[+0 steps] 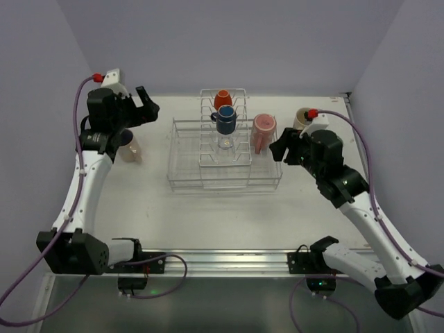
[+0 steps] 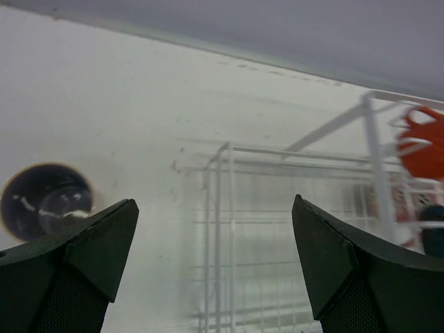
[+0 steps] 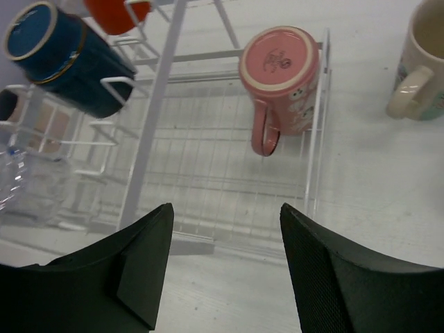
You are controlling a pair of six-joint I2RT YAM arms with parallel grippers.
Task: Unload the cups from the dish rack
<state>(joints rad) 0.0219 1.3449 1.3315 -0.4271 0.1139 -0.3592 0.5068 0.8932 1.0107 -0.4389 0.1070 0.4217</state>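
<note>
White tabletop and pale lilac-grey walls fill every view. On the left gripper [image 2: 214,202] the dark fingers [image 2: 90,260] stand spread wide with nothing between them. Through the gap show bare table and, a little beyond the tips, a corner of the dish rack [image 1: 187,166]. Outside the finger at the left of that wrist view, a cup with a dark inside [image 2: 45,201] stands upright on the table, apart from the rack. Past the other finger, higher up in the rack, sits the orange-red mug [image 2: 423,146].

The right gripper [image 3: 227,208] is also parted around nothing, its fingers [image 3: 333,277] hovering just outside the rack's end wall. Straight ahead of the tips, inside that wall, the pink mug [image 3: 281,76] shows its base to the camera, handle toward the fingers. Beyond the right-hand finger the cream mug [image 3: 423,62] stands on the table outside the rack. Beyond the left-hand finger the dark-blue mug [image 3: 66,62] rests tilted on the tines, with the clear glass [image 3: 28,173] below it.
</note>
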